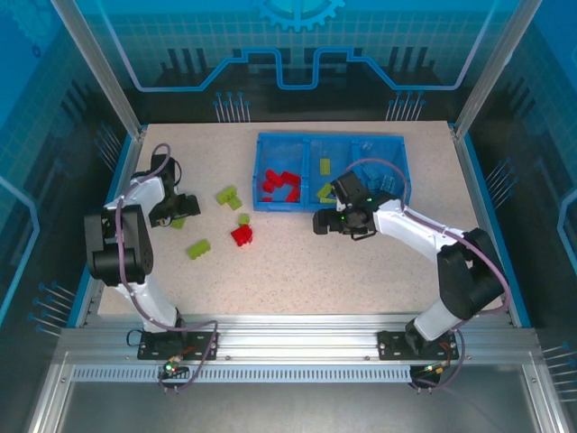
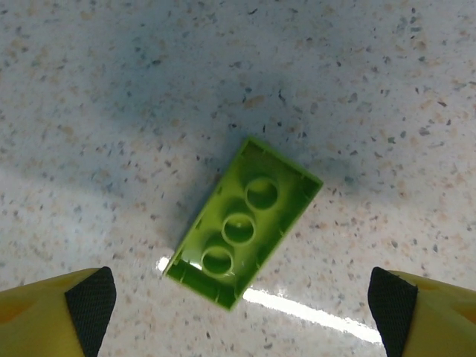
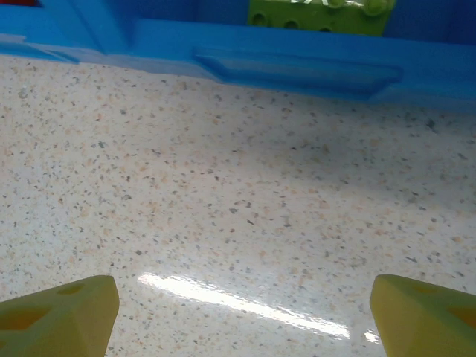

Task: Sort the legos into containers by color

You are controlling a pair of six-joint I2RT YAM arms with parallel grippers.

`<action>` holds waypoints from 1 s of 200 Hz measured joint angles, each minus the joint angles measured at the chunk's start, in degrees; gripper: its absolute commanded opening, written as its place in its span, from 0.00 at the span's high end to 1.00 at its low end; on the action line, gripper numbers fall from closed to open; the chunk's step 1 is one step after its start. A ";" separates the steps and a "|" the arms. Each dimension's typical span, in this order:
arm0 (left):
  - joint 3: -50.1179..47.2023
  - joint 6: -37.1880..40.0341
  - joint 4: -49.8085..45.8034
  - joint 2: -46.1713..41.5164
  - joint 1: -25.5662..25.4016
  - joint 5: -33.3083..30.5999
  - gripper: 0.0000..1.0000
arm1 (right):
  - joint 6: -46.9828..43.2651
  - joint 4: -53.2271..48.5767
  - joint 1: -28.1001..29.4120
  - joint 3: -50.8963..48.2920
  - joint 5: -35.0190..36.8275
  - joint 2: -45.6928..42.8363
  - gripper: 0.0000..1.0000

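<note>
Left gripper (image 2: 242, 301), jaws released, straddles an upturned green brick (image 2: 242, 223) without touching it, at the table's (image 1: 297, 280) 9 o'clock. Right gripper (image 1: 323, 221), jaws released and empty, hangs at 6 o'clock of the tray (image 1: 259, 176). Red bricks (image 1: 279, 185) lie in its left compartment.

No legible text, label, brand or number was found on any surface. Gear-shaped emblem (image 1: 298, 11) was noted at top of rear panel (image 1: 297, 54); no lettering was carried on it.
</note>
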 measured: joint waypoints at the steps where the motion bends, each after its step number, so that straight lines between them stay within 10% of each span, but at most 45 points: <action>1: 0.02 0.09 0.00 0.07 0.00 0.02 0.09 | -0.02 -0.13 0.17 0.26 0.02 0.17 0.12; 59: 0.37 3.76 1.86 2.16 0.04 1.16 0.12 | -0.11 -1.05 6.95 6.27 0.94 6.21 0.12; 119: 1.64 5.27 2.45 5.92 0.63 3.32 0.59 | -0.07 -2.01 8.11 7.80 1.49 8.22 0.11; 200: 1.88 3.19 2.47 5.09 0.61 7.85 0.77 | 0.76 -2.19 5.84 4.90 1.97 5.44 0.10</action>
